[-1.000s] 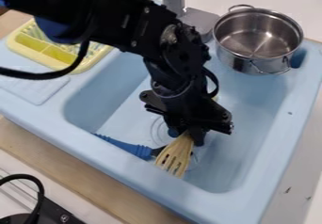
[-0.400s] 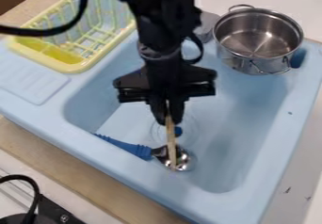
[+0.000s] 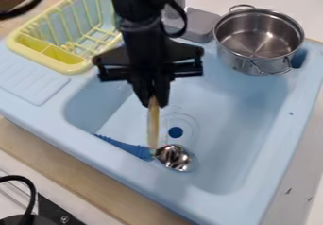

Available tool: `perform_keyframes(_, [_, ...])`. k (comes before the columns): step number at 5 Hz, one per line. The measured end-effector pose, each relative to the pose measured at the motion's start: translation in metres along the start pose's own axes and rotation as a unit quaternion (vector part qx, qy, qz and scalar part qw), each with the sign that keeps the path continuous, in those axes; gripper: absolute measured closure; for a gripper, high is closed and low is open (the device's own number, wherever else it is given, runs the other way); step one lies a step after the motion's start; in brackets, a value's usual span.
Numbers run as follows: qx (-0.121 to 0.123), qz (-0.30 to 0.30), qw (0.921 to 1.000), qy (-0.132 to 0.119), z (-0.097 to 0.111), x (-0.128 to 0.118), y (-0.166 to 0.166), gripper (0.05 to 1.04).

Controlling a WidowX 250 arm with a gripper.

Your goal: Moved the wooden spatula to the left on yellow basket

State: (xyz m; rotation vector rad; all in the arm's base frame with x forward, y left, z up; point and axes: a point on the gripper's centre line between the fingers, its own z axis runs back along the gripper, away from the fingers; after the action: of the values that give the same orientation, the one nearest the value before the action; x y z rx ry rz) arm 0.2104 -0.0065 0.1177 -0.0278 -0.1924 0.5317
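Clamped in the gripper (image 3: 151, 101), the wooden spatula (image 3: 153, 125) hangs to the right of the yellow basket (image 3: 71, 69) and nearer the camera, and should it be carried across too low, its dangling end could strike the basket's rim and twist loose.

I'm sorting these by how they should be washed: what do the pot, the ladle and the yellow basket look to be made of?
Pot: polished metal, likely stainless steel, from its bright reflections.
Ladle: shiny metal bowl, mirror-like; its blue handle looks like matte plastic or rubber.
Yellow basket: probably smooth molded plastic, given its even colour and rounded bars.
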Motion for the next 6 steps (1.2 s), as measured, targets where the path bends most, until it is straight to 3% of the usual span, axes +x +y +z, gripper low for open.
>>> perform_keyframes(1, [0.006,0.002,1.0,-0.006,0.015,-0.003,0.004,0.996])
perform_keyframes(2, [0.013,0.013,0.9992,-0.036,0.026,0.003,0.016,0.996])
perform_keyframes(3, [0.032,0.055,0.9967,-0.05,0.028,0.014,0.038,0.996])
perform_keyframes(4, [0.048,0.106,0.9901,-0.078,0.031,0.026,0.058,0.996])
perform_keyframes(6, [0.047,0.201,0.9727,-0.106,0.027,0.053,0.096,0.996])
